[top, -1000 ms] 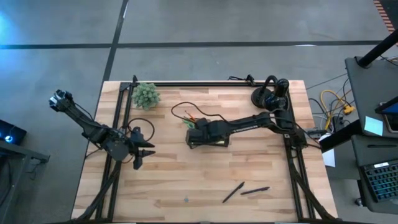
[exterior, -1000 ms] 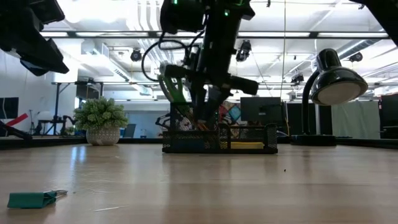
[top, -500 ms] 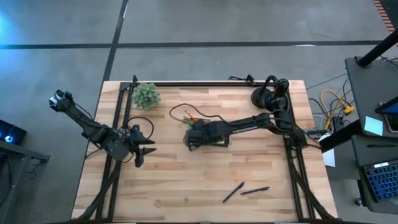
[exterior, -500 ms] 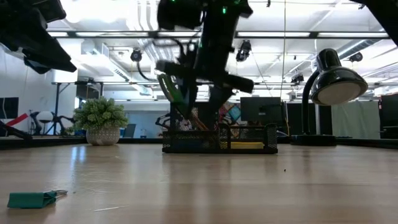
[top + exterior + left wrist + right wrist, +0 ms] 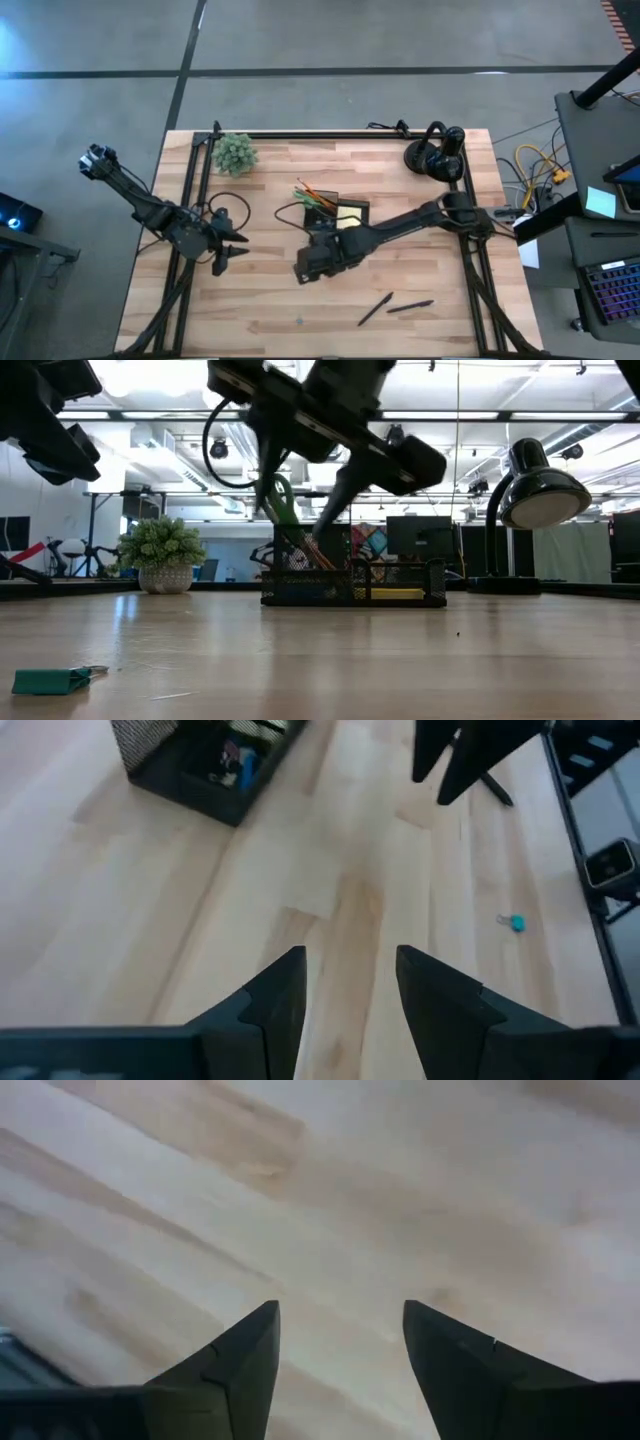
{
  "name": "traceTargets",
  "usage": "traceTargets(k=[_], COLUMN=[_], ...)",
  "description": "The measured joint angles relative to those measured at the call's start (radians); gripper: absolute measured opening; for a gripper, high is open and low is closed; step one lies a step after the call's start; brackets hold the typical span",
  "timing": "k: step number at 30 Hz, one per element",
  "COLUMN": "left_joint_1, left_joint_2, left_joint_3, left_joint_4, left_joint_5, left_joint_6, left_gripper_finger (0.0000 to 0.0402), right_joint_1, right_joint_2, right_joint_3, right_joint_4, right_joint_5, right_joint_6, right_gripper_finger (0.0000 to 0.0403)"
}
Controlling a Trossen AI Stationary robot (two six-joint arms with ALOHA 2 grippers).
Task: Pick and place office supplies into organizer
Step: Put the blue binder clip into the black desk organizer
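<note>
Hovering just in front of the organizer (image 5: 335,217), the right gripper (image 5: 309,266) hangs over bare wood with its jaws about half open and nothing between them — the right wrist view shows table grain past the two dark fingers and a bit of something dark at the lower left edge. The organizer sits mid-table; orange pencils (image 5: 316,193) and the green-handled scissors (image 5: 283,507) stand up out of it, and the yellow sticky-note pad (image 5: 349,218) lies flat in one of its compartments.

What looks left to collect: two black pens (image 5: 394,306) lying near the front edge, well apart from the organizer, their inner ends close together. Those are light, stiff and smooth — my judgement is they will roll or skid if nudged, so the grip wants to come straight down across the barrel near its middle, fingers square to its length, one pen at a time. The slanted one lies nearer the right gripper.

Over on the left side, the left gripper (image 5: 228,251) waits above the table with its jaws parted and empty. Its wrist view picks up a tiny blue piece (image 5: 516,922) on the wood — small, low and easily flicked away, so it calls for fingertips right down at the surface. In the low view a small green item (image 5: 50,680) also lies on the near table; what it is I cannot say.
</note>
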Motion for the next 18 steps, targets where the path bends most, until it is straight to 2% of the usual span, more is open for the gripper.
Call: traceTargets(k=[4, 6, 11, 14, 18], left_joint_1=[0.000, 0.000, 0.000, 0.000, 0.000], left_joint_2=[0.015, 0.032, 0.108, 0.163, 0.241], left_joint_3=[0.000, 0.000, 0.001, 0.006, 0.010], left_joint_4=[0.055, 0.107, 0.235, 0.287, 0.395], left_joint_5=[0.051, 0.071, 0.113, 0.131, 0.194], left_joint_6=[-0.020, -0.023, -0.024, -0.024, -0.032], left_gripper_finger=[0.0142, 0.0142, 0.0142, 0.0142, 0.0142], right_joint_1=[0.013, 0.026, 0.112, 0.175, 0.247], right_joint_2=[0.000, -0.001, -0.029, -0.045, -0.045], right_joint_3=[0.000, 0.000, 0.024, 0.063, 0.117], right_joint_4=[0.059, 0.059, 0.016, -0.112, -0.350], right_joint_5=[-0.006, 0.025, 0.247, 0.340, 0.334], right_joint_6=[0.055, 0.088, 0.223, 0.287, 0.324], right_gripper_finger=[0.0203, 0.0203, 0.0203, 0.0203, 0.0203])
